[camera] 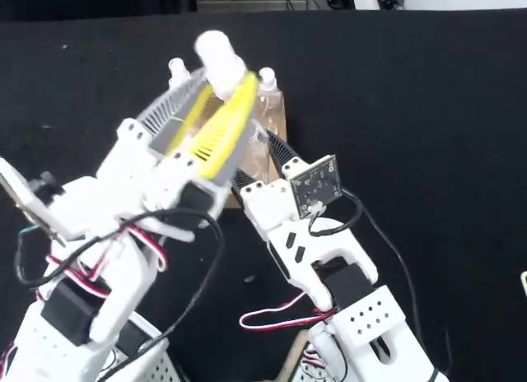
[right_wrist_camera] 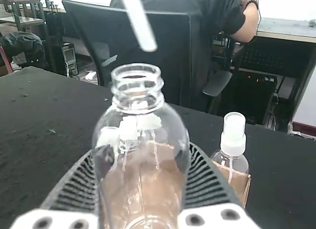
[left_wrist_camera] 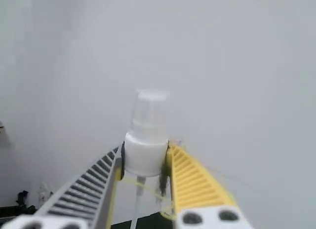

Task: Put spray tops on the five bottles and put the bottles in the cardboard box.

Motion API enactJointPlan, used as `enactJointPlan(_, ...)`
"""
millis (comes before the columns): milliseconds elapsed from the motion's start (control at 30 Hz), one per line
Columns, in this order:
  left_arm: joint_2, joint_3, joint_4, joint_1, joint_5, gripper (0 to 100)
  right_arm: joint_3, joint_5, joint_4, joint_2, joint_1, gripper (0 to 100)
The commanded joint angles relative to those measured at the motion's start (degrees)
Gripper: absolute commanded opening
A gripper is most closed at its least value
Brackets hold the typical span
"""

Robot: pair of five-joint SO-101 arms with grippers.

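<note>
No readable text, label or number anywhere.

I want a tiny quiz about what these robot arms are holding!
1. True or false: the left pincer is shut on a spray top.
2. What does the right pincer hold? A) a capped bottle B) an open bottle C) nothing
3. Fill in: the spray top's tube hangs just above the bottle's open ____.
Key: 1 true; 2 B; 3 mouth.

Bright, even indoor lighting with mild glare.
</note>
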Motion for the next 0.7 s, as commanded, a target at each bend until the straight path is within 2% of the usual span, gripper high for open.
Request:
enactJointPlan(0, 0.4, -1.7, -1.4, -4.1, 0.5, 3, -0.7, 0.4, -0.4, -0.3, 1.2, 1.1)
enactJointPlan(367, 6.4, -2.2, -1.4, -4.7, 0.5, 3, -0.7, 0.4, -0.4, -0.3, 1.5, 1.1)
enactJointPlan(533, 6.9, -2.2, -1.4, -4.7, -5.0, 3, -0.6, 0.4, -0.4, -0.3, 1.3, 1.1)
enactJointPlan(667, 7.1, -1.6, -1.0, -4.2, -5.9, 3, -0.6, 0.4, -0.4, -0.3, 1.5, 1.1)
